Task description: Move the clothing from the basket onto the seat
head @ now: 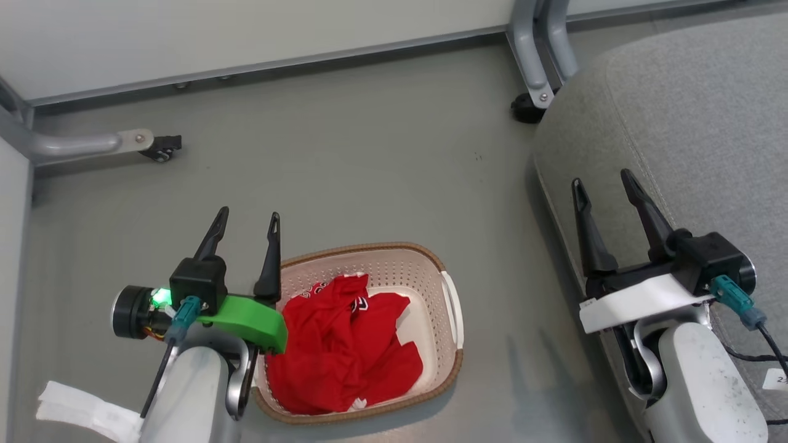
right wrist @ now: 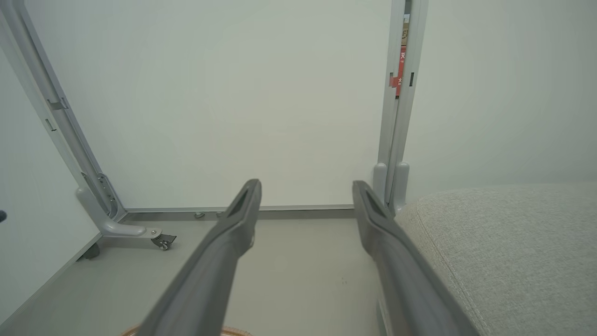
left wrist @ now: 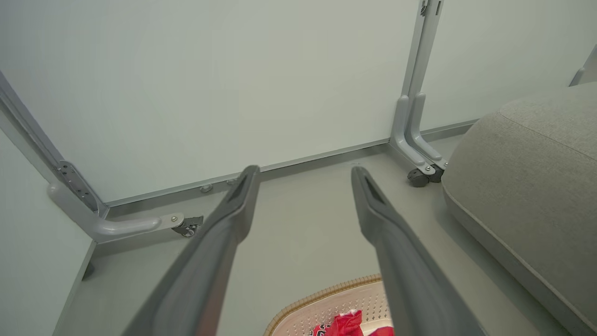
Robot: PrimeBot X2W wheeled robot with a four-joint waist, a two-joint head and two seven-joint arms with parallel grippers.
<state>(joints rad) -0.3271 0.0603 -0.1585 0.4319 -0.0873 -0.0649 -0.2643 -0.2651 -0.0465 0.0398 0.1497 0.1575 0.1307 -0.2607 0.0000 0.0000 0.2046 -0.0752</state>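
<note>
The left gripper [head: 248, 215], two long dark fingers on a black body with a bright green plastic bracket, hangs above the left side of the cream-white perforated plastic basket [head: 394, 248] with its brown woven-look rim. Its jaws are spread as wide as they go and hold nothing. In the left wrist view only bare grey floor [head: 369, 154] shows between the fingers, with the basket's far rim just below them.

The right gripper [head: 602, 178], the same dark fingers on a white bracket, sits over the left edge of the large grey fabric-upholstered seat [head: 695, 123]. It too is fully parted and empty. Whether it touches the cushion I cannot tell.

The bright red soft clothing [head: 345, 344] lies crumpled in a heap inside the basket. It fills the left and near parts, while the far right of the basket's bottom is bare. A little white trim peeks out at the near edge of the heap. The basket stands on the floor to the left of the seat, with a strip of floor between them. A white side handle [head: 454, 307] faces the seat
</note>
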